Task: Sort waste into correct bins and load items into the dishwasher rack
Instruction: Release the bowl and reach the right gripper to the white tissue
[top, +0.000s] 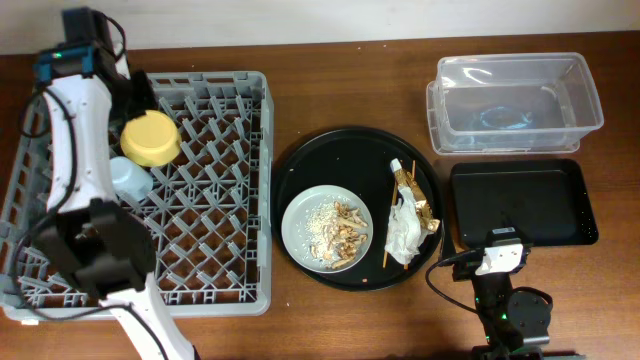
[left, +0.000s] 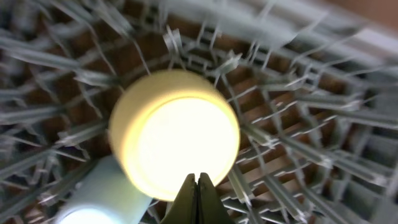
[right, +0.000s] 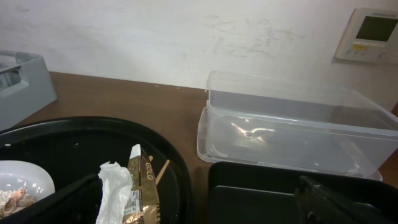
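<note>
The grey dishwasher rack (top: 210, 200) at the left holds an upturned yellow bowl (top: 150, 138) and a light-blue cup (top: 130, 178). My left gripper (left: 198, 178) hangs shut and empty just above the bowl (left: 174, 134), beside the cup (left: 106, 196). A grey plate (top: 327, 228) of rice and brown scraps, a white napkin (top: 403, 235), a gold wrapper (top: 413, 195) and chopsticks (top: 387, 250) lie on the round black tray (top: 300, 170). My right gripper (right: 199, 208) is open and empty near the table's front edge, between the napkin (right: 115, 186) and the black rectangular tray (right: 261, 193).
The clear tub (top: 515, 100) stands at the back right, with the black rectangular tray (top: 522, 203) just in front of it. A strip of bare wood separates the round tray from both bins. A wall with a thermostat (right: 367, 34) rises behind the table.
</note>
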